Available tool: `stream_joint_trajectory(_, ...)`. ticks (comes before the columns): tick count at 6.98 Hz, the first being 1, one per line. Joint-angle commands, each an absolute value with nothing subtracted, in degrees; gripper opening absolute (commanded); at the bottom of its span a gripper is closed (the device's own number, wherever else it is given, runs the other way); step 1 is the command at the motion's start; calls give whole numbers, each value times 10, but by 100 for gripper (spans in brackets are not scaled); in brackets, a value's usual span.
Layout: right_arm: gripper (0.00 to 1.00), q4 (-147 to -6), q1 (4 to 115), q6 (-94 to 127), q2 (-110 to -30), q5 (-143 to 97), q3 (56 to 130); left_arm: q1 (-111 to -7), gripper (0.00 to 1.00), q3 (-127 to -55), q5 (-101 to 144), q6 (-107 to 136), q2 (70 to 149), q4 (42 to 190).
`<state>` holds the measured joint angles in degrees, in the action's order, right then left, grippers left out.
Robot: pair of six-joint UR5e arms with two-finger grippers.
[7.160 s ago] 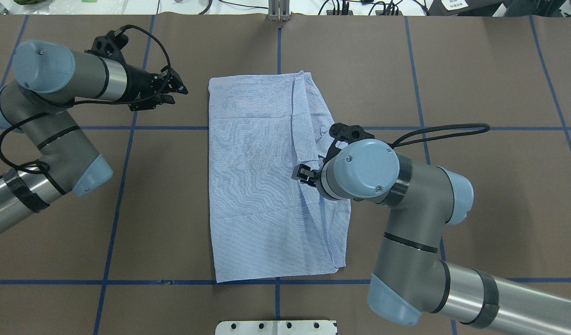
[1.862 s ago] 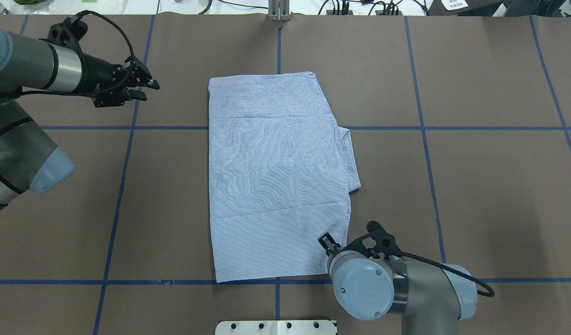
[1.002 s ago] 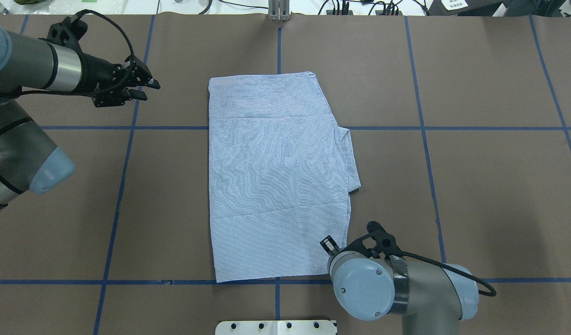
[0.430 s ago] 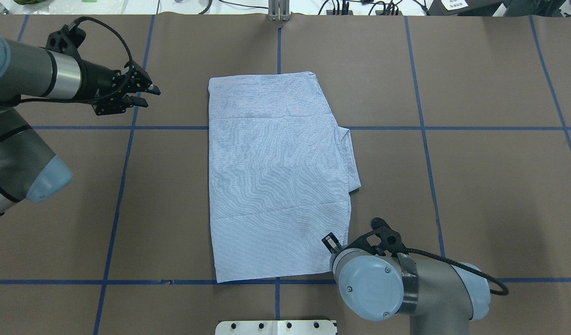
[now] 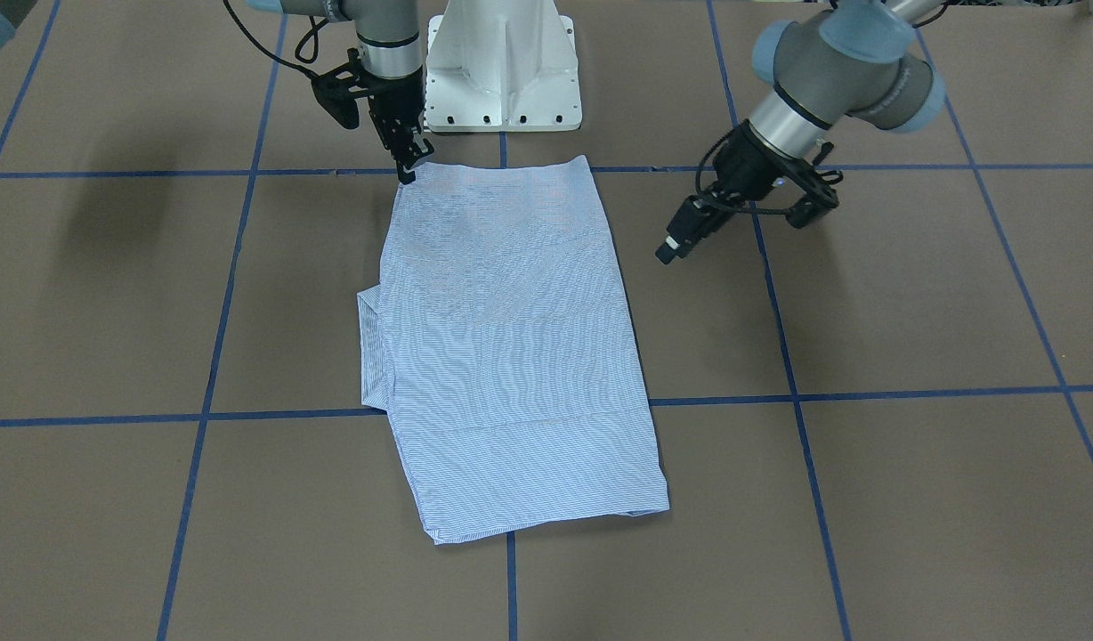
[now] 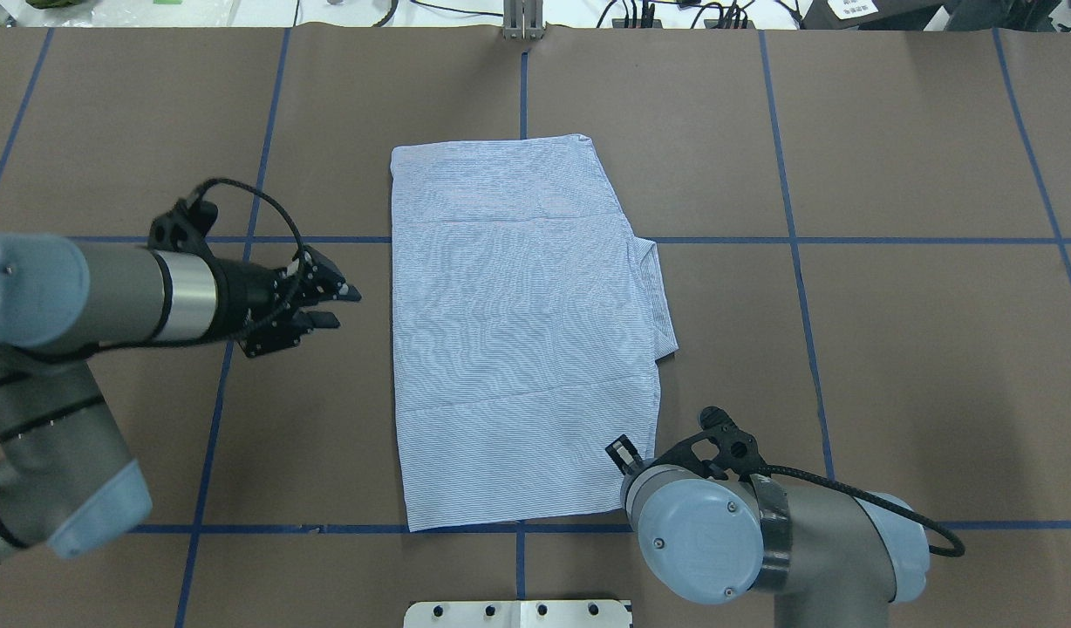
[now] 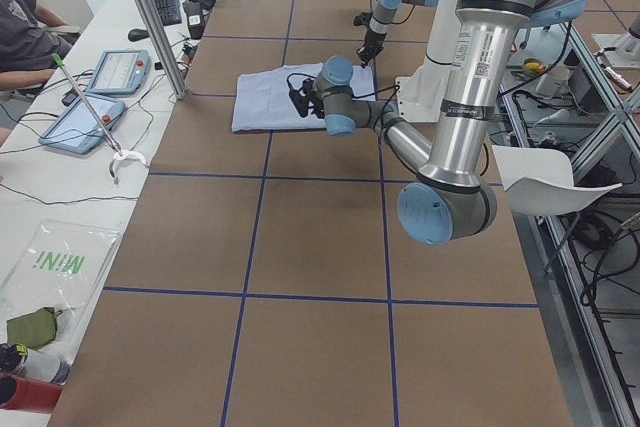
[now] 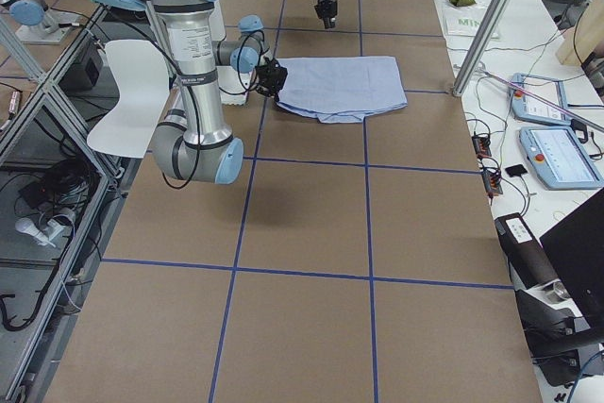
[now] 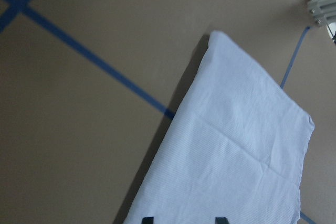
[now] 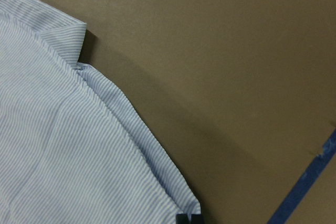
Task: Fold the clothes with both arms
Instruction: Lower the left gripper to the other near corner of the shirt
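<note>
The light blue striped shirt (image 6: 518, 331) lies folded into a long rectangle mid-table, a collar fold sticking out on its right edge (image 6: 662, 296). It also shows in the front view (image 5: 511, 338). My left gripper (image 6: 330, 305) is open and empty, a short way off the shirt's left edge, also seen in the front view (image 5: 676, 240). Its wrist view shows the shirt (image 9: 236, 145) ahead of the open fingertips (image 9: 148, 219). My right gripper (image 6: 623, 453) is shut at the shirt's near right corner (image 5: 407, 169). In its wrist view the corner (image 10: 186, 203) meets the fingertips.
The white pedestal base (image 5: 502, 71) stands just in front of the shirt's near edge. Blue tape lines (image 6: 239, 240) grid the brown table cover. An aluminium post (image 6: 522, 22) stands at the far edge. Tablets (image 7: 110, 72) and an operator sit beyond the far side.
My left gripper has swung from the far left toward me and closer to the shirt's left edge, still open. My right gripper has moved to the near right corner.
</note>
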<state>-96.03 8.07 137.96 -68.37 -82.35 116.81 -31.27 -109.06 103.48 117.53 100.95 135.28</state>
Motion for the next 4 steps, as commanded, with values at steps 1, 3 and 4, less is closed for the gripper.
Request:
stream_joint_trajectory(1, 0, -961, 80, 1382, -686, -824, 1177, -161, 50, -1130, 886, 1300, 952, 1352)
stream_joint_trajectory(3, 0, -962, 78, 1383, -686, -824, 1178, -78, 58, -1135, 797, 1373, 946, 1306)
stream_joint_trajectory(4, 0, -962, 77, 1383, -686, -824, 1178, -63, 57, -1133, 790, 1394, 957, 1296)
